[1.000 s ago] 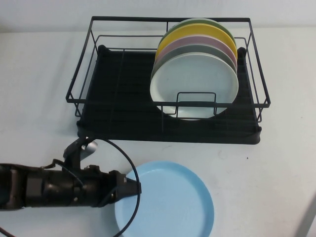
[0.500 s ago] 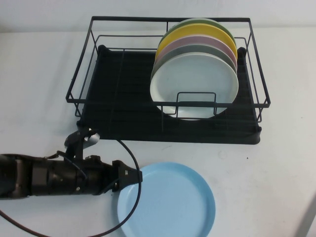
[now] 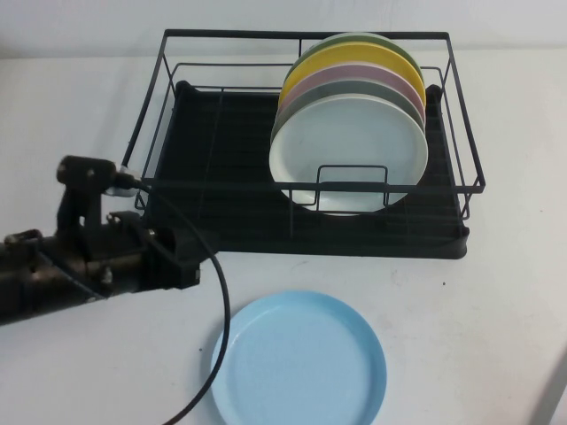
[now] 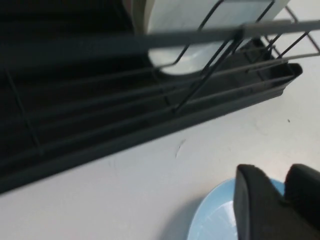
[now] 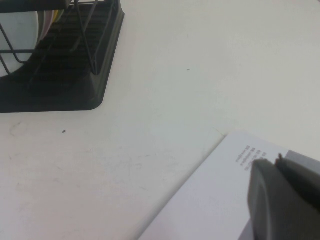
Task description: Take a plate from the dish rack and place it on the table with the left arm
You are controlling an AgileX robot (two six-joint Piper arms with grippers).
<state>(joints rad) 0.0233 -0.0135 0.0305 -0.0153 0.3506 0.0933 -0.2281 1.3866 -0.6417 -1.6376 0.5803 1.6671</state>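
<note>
The light sky-blue plate (image 3: 299, 359) lies flat on the white table (image 3: 496, 292), in front of the black wire dish rack (image 3: 213, 159). My left gripper (image 3: 197, 264) is partly open and empty. It hangs above the table to the plate's left and a little behind it, near the rack's front left corner, clear of the plate. In the left wrist view the gripper (image 4: 280, 172) shows above the plate's edge (image 4: 215, 215) with the rack's front (image 4: 100, 145) beyond. My right gripper (image 5: 275, 161) is shut and empty over a white printed sheet (image 5: 210, 200); it is out of the high view.
Several plates stand upright in the rack's right half: a pale whitish-mint one (image 3: 350, 150) in front, a yellow one (image 3: 341, 57) and others behind. The rack's left half holds nothing. The left arm's black cable (image 3: 221, 336) loops beside the plate. The rack's corner (image 5: 75, 75) shows in the right wrist view.
My left gripper was at the plate's left edge; it has pulled back left and risen, away from the plate. The plate stays flat on the table.
</note>
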